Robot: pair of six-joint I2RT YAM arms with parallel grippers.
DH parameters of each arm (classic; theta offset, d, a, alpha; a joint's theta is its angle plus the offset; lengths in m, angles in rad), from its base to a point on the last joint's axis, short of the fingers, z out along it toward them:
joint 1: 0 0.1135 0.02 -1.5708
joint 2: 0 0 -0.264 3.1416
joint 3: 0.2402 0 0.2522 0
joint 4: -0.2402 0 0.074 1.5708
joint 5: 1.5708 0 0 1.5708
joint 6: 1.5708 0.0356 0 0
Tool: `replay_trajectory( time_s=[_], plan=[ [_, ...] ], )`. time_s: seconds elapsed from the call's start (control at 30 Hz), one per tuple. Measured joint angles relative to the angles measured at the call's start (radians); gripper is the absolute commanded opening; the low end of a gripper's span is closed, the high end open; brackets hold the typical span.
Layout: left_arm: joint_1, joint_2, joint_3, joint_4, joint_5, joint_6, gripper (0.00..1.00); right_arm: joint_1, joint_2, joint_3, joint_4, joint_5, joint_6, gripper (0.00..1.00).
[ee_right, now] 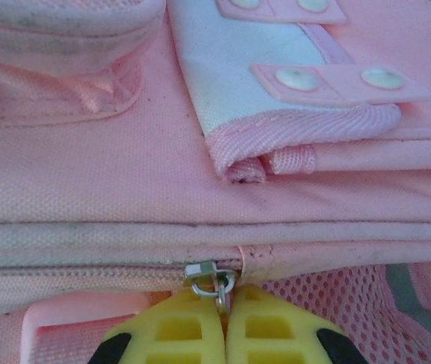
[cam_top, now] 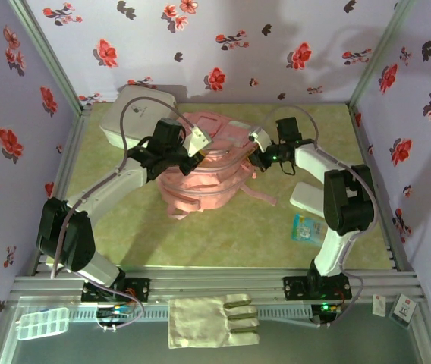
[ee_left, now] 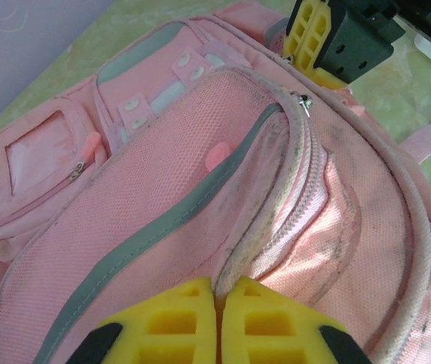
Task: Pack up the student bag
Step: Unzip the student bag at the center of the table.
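The student bag [cam_top: 209, 182], a soft pink backpack, lies flat in the middle of the table. My left gripper [ee_left: 219, 292] is shut on the grubby pale edge [ee_left: 265, 212] of a partly opened zip seam on the bag's front. It shows from above at the bag's left side [cam_top: 187, 161]. My right gripper [ee_right: 224, 302] is shut on the small metal zipper pull [ee_right: 218, 287], which hangs from a silver slider [ee_right: 202, 271] at the end of a closed zip. From above it sits at the bag's right edge [cam_top: 259, 158]. Its yellow fingers [ee_left: 312, 42] also show in the left wrist view.
A white rounded-square box [cam_top: 134, 112] stands behind the left arm at the back left. A white flat case [cam_top: 309, 199] and a teal packet [cam_top: 306, 227] lie right of the bag, near the right arm. Flowered walls close three sides. A cloth roll [cam_top: 214, 321] and a clear plastic box [cam_top: 42, 324] lie before the rail.
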Motion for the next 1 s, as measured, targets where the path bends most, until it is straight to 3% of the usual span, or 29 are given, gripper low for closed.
replay_trajectory(
  time_s=[0.4,0.6,1.0],
  plan=[
    [0.0,0.0,-0.001,0.002,0.023,-0.013,0.0,-0.01,-0.101,-0.047,-0.036,0.019,-0.016,0.0],
    [-0.006,0.022,0.002,0.021,0.037,-0.035,0.0,0.0,-0.145,-0.051,-0.12,0.018,-0.005,0.05],
    [-0.042,0.129,0.049,0.066,0.041,-0.106,0.0,0.039,-0.151,-0.037,-0.224,0.012,0.136,0.07]
  ],
)
